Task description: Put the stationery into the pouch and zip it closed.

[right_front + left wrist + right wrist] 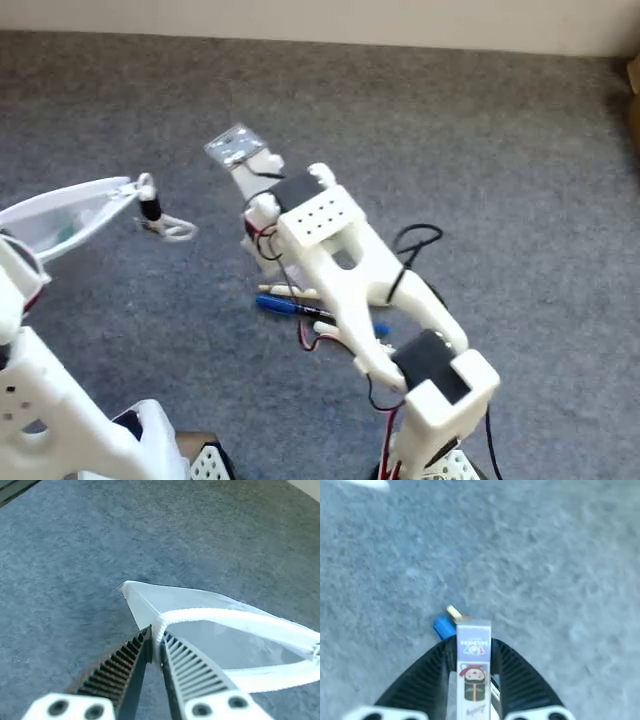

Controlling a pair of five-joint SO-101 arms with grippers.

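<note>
The pouch [62, 212] is white and see-through and hangs open above the carpet at the left; its zip pull [152, 208] dangles at the open end. My left gripper [154, 633] is shut on the pouch's rim [210, 614]. My right gripper [472, 643] is shut on a small flat packet [473, 665] with a printed label, held up in the air mid-scene [233, 147], right of the pouch's mouth. A blue pen [296, 309] and a beige pencil [288, 292] lie on the carpet under the right arm; their ends [443, 627] show beyond the packet.
Grey carpet [480, 130] covers the whole area. The right arm's white links and black cable [415, 240] stretch from the front edge toward the middle. The left arm's base [60, 420] stands at the front left.
</note>
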